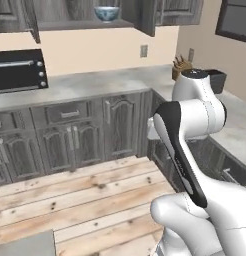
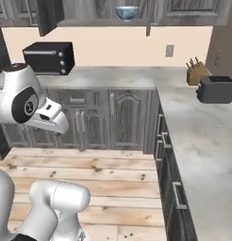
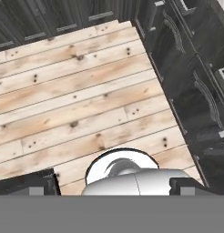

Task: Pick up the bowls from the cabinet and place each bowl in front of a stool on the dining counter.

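A white bowl (image 1: 106, 12) with a blue-green pattern stands on the grey shelf of the open wall cabinet (image 1: 85, 24), high above the back counter. It also shows in the right base view as the bowl (image 2: 127, 12) on the cabinet shelf (image 2: 103, 21). My arm is folded low, far below and in front of the cabinet. In the hand view my gripper (image 3: 111, 186) points down at the wooden floor. Its fingertips (image 3: 29, 184) stand wide apart with nothing between them. The stools are out of view.
A black toaster oven (image 1: 17, 70) sits on the back counter (image 1: 95, 82) to the left. A knife block (image 2: 195, 70) and a dark toaster (image 2: 216, 89) stand at the counter's right corner. A light grey slab corner (image 1: 25, 245) shows lower left; whether it is the dining counter I cannot tell.
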Motion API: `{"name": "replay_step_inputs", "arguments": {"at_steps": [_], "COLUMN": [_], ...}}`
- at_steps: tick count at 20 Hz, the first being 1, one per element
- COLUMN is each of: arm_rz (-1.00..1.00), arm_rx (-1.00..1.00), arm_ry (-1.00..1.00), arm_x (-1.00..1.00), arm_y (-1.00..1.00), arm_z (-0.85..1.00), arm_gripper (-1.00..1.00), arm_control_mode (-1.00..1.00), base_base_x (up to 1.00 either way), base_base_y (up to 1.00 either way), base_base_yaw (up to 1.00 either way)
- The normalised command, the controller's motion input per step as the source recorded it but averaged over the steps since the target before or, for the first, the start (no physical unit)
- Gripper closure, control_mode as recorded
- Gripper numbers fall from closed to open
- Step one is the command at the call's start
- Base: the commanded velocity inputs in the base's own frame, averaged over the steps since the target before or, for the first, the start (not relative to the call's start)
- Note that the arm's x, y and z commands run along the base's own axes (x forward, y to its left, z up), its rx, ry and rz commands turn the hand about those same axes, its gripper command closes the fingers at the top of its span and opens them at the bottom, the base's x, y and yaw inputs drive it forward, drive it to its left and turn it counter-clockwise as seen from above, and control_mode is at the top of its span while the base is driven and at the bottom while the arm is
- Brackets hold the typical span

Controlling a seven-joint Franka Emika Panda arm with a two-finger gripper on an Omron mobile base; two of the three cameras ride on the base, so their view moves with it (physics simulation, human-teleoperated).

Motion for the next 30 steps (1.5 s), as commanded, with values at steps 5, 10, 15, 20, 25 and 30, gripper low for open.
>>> {"name": "replay_step_inputs", "arguments": {"at_steps": [5, 10, 15, 20, 25, 30], "arm_rz": [0.00, 0.00, 0.00, 0.00, 0.00, 0.00], "arm_rx": [0.00, 0.00, 0.00, 0.00, 0.00, 0.00], "arm_ry": [0.00, 0.00, 0.00, 0.00, 0.00, 0.00], "arm_x": [0.00, 0.00, 0.00, 0.00, 0.00, 0.00], "arm_y": [0.00, 0.00, 0.00, 0.00, 0.00, 0.00], "arm_z": [0.00, 0.00, 0.00, 0.00, 0.00, 0.00], "arm_gripper": [-1.00, -1.00, -1.00, -1.00, -1.00, -1.00], "arm_control_mode": [1.00, 1.00, 1.00, 1.00, 1.00, 1.00], "base_base_x": [1.00, 1.00, 1.00, 1.00, 1.00, 1.00], "base_base_y": [0.26, 0.26, 0.20, 0.03, 0.00, 0.00], "base_base_yaw": [-0.18, -0.17, -0.11, 0.00, 0.00, 0.00]}}
